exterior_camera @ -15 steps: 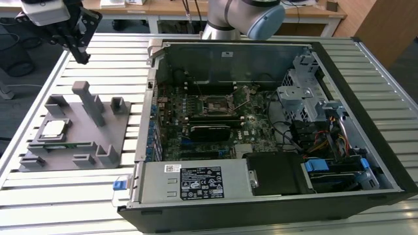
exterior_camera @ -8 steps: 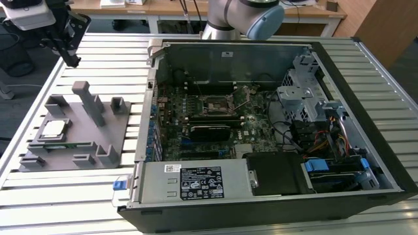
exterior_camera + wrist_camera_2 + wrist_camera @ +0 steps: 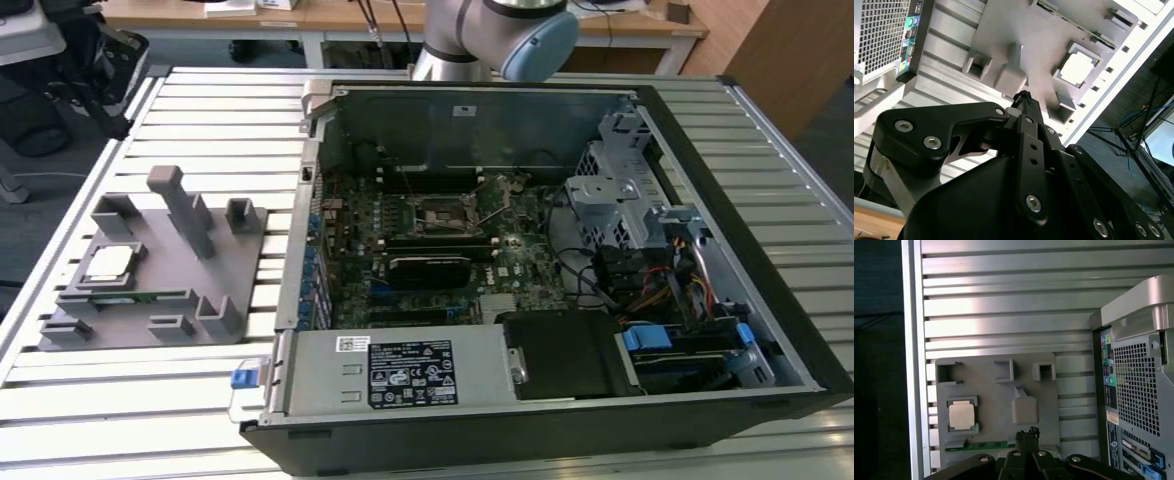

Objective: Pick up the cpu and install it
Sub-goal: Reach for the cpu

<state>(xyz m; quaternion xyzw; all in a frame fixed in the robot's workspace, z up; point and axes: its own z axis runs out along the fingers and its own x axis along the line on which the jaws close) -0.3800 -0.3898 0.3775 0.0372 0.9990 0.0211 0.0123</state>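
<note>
Silvery cpu (image 3: 962, 415) sits bracketed in grey tray (image 3: 999, 385); hand (image 3: 1027, 433), pressed together, hangs clear.

Soft, even light is falling on the open computer case (image 3: 534, 445) in the exterior view, its interior sitting dim. Beside the case, glare is streaking the worktop (image 3: 1004, 300) in the first wrist view; in the second wrist view the grey fixture (image 3: 1044, 30) is blurring behind the dark gripper (image 3: 1021, 96).
</note>
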